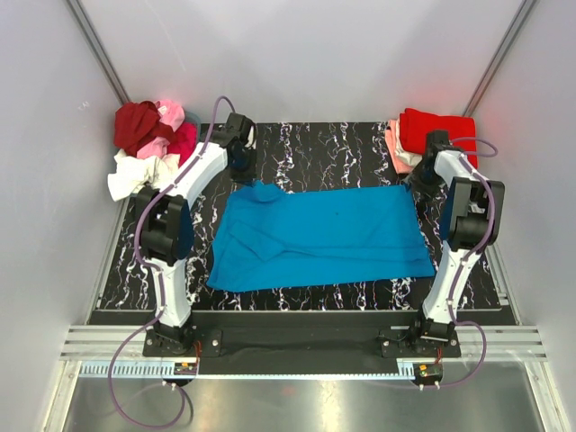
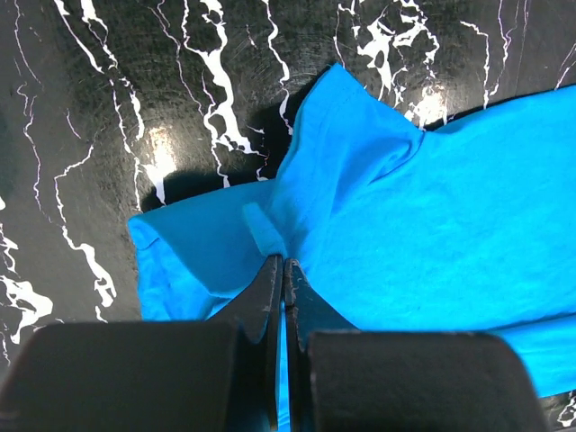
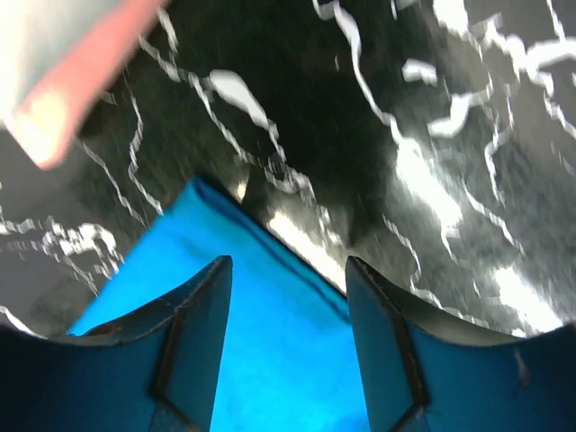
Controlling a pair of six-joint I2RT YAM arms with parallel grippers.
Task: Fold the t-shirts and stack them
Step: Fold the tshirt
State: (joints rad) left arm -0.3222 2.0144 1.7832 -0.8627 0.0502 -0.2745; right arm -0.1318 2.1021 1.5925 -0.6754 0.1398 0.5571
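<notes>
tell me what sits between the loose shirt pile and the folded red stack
Top view: the left gripper beside the pile, then bare marbled tabletop, then the right arm's wrist at the stack.

Blk marbled tabletop (image 1: 306, 144); plain white walls (image 1: 315, 54).

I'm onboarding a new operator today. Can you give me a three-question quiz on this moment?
1. True or false: the left gripper is shut on the blue t-shirt.
2. Which one is open over a corner of that shirt? A) right gripper B) left gripper C) neither
3. Fill in: the folded stack at the far right has a ____ shirt on top.
Key: 1 true; 2 A; 3 red.
</notes>
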